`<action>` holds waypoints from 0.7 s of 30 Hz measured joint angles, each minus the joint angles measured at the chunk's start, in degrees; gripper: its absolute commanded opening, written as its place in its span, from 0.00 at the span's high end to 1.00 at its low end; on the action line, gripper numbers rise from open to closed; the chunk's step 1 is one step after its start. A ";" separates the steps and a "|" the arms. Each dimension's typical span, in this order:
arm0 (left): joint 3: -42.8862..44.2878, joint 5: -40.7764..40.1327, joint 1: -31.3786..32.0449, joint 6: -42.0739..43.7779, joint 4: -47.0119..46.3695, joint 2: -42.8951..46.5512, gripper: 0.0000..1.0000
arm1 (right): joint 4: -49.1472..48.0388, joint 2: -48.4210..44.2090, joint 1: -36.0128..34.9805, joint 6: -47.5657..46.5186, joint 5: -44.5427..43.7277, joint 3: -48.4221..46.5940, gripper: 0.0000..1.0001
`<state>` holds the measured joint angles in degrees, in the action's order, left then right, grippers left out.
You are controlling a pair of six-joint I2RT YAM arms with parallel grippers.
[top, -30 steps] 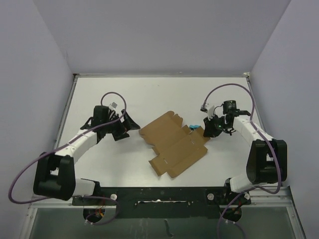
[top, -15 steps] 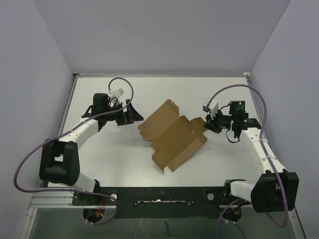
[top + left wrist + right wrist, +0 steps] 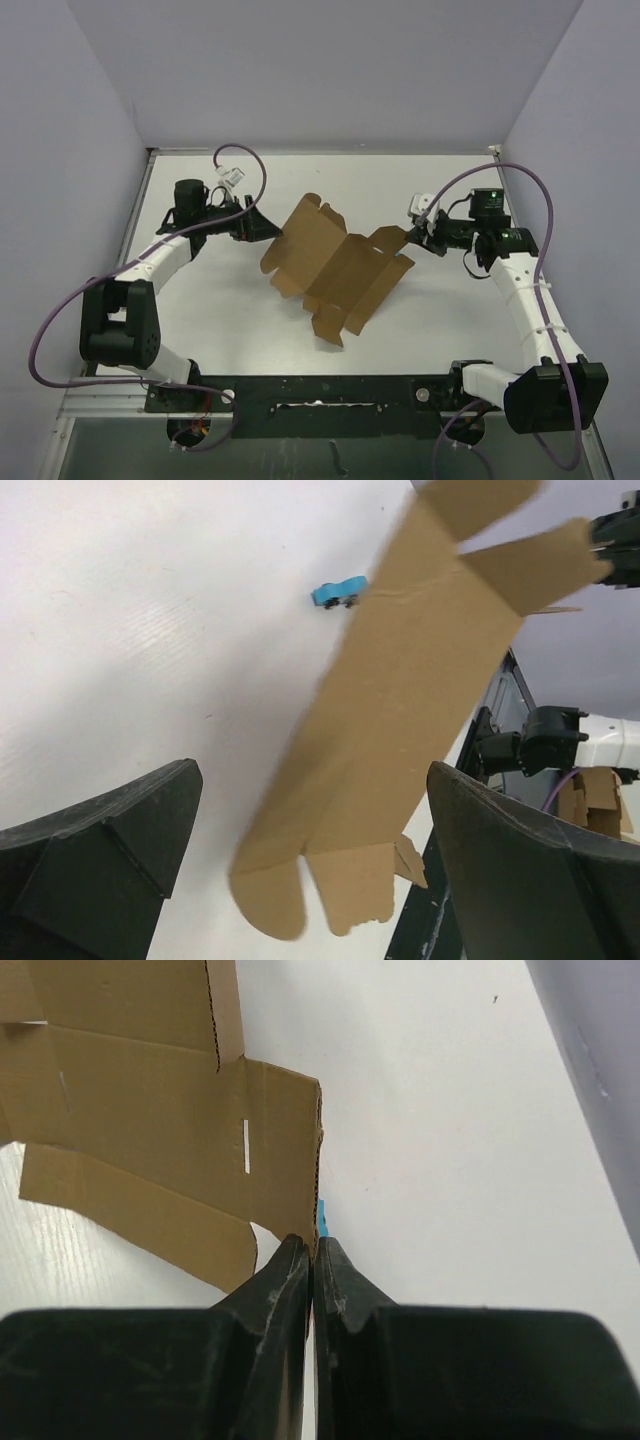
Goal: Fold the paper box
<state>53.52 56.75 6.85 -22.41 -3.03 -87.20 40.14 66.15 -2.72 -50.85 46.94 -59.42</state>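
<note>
The paper box [image 3: 335, 265] is an unfolded brown cardboard cut-out, tilted up off the white table. My right gripper [image 3: 415, 240] is shut on its right edge; in the right wrist view the fingertips [image 3: 296, 1260] pinch the cardboard [image 3: 150, 1110] at a flap's outer edge. My left gripper [image 3: 262, 228] stands open just left of the box's raised left flap, not touching it. In the left wrist view the box [image 3: 420, 680] hangs between the two wide-apart fingers [image 3: 110, 860], its rounded tabs nearest the camera.
A tiny blue object [image 3: 338, 590] lies on the table beneath the lifted box; a sliver of it [image 3: 321, 1217] shows past the right fingertips. Purple-grey walls close in the table [image 3: 200, 310] on three sides. A black rail [image 3: 320, 395] runs along the near edge.
The right gripper has lifted the box's right edge, tilting the sheet. The left gripper swung back and turned toward the box's left flap, its jaws widening slightly.
</note>
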 measured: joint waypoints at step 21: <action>-8.87 8.41 -1.77 -4.87 -14.75 2.71 0.27 | 4.11 0.50 0.17 -0.92 4.96 -6.32 1.00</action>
<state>44.64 65.17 5.08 -27.29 -17.78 -84.49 44.25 66.65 -2.55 -51.77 51.90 -65.73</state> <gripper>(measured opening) 0.848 0.037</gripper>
